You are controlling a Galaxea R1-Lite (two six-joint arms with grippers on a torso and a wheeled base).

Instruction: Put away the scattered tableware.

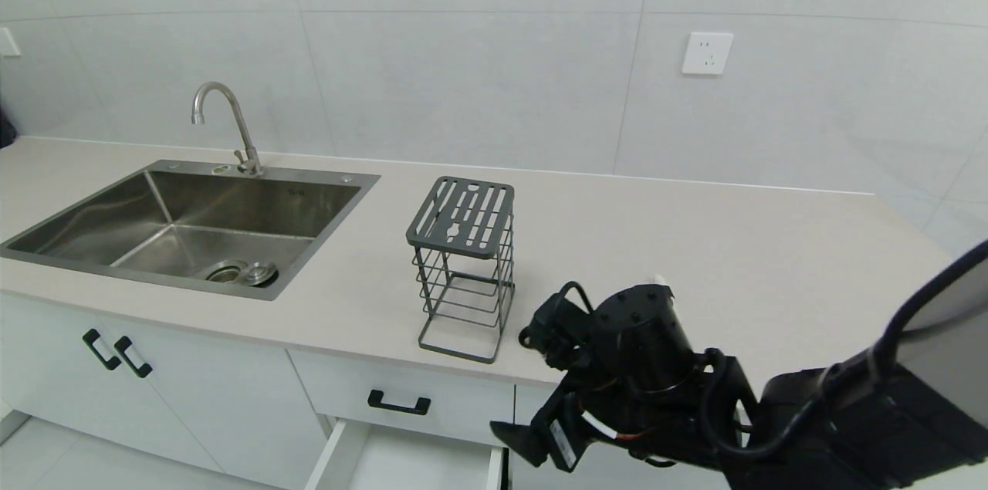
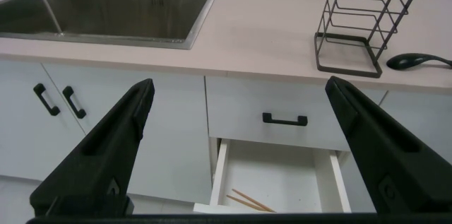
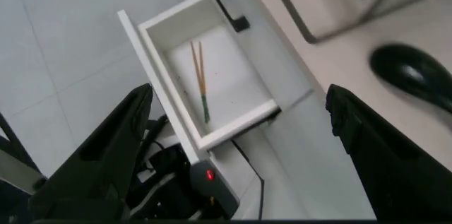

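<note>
At the counter (image 1: 733,243) edge, right pincer (image 3: 239,97) hangs open above drawer (image 3: 233,54).

Kitchen: steel sink (image 1: 69,231) with faucet (image 1: 224,123), tiled wall (image 1: 463,50), countertop (image 1: 695,243), white cabinets (image 1: 193,397).

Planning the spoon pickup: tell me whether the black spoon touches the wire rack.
Apart. The right wrist view shows a strip of bare countertop between the black spoon and the base of the wire rack.
</note>
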